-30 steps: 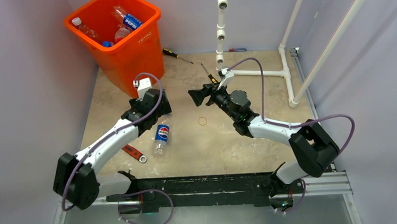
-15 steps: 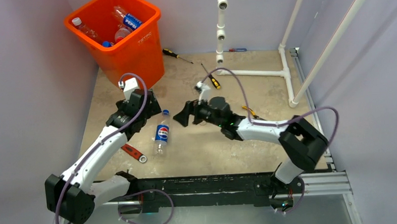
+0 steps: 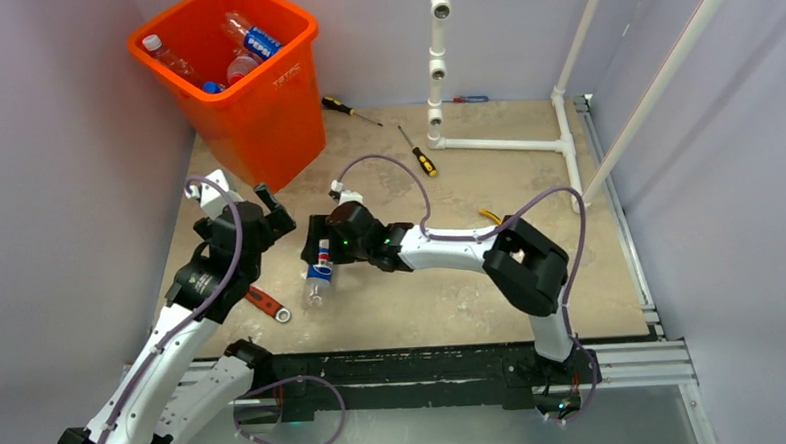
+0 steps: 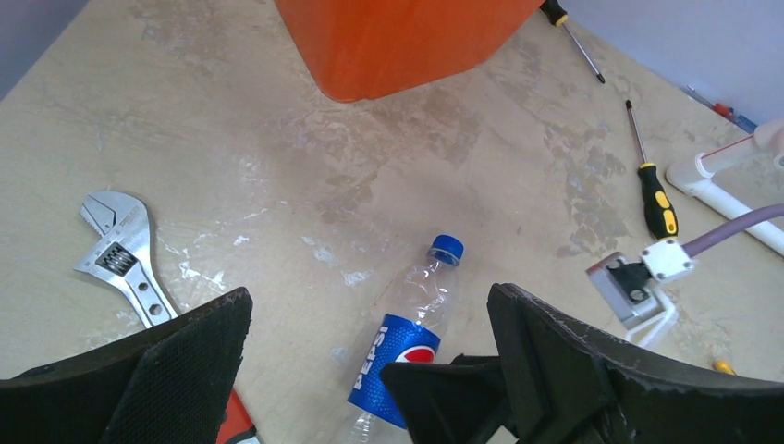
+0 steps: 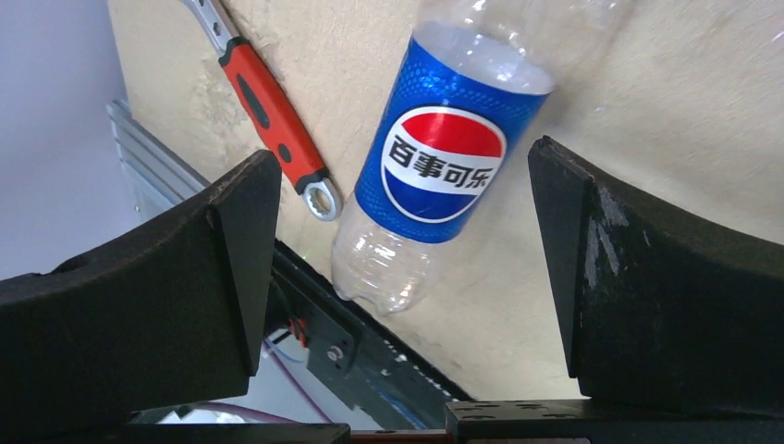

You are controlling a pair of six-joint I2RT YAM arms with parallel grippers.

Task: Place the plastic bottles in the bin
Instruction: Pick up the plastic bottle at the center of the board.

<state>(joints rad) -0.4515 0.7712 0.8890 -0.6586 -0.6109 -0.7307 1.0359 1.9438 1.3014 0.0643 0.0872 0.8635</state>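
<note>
Pepsi bottle [image 3: 317, 277]: lies on its side on the tan table [image 3: 432, 300], well clear of the bin. Its blue cap [image 4: 447, 248] points toward the bin, its clear base toward the arm bases, and its blue label faces up.
Right gripper [image 5: 407, 174]: jaws are spread wide, with one black finger [image 5: 199, 268] on each side of the bottle's label. Tabletop shows in the gap on both sides, so nothing is gripped.
Left gripper [image 4: 370, 298]: jaws are wide apart and hold nothing. It hangs above the table between the bin and the bottle, to the bottle's left.
Orange bin [image 3: 264, 108]: stands upright in the far left corner.
Bottles in the bin [image 3: 251, 40]: at least three show, one with a Pepsi label, one with a white cap and one with a red cap.
Adjustable wrench [image 3: 265, 303]: red-handled, flat on the table just left of the bottle's base and not touching it.
Yellow-handled screwdriver [image 3: 418, 156]: lies near the white pipe frame [image 3: 506, 144].
Second screwdriver [image 3: 349, 109]: lies just right of the bin.
</note>
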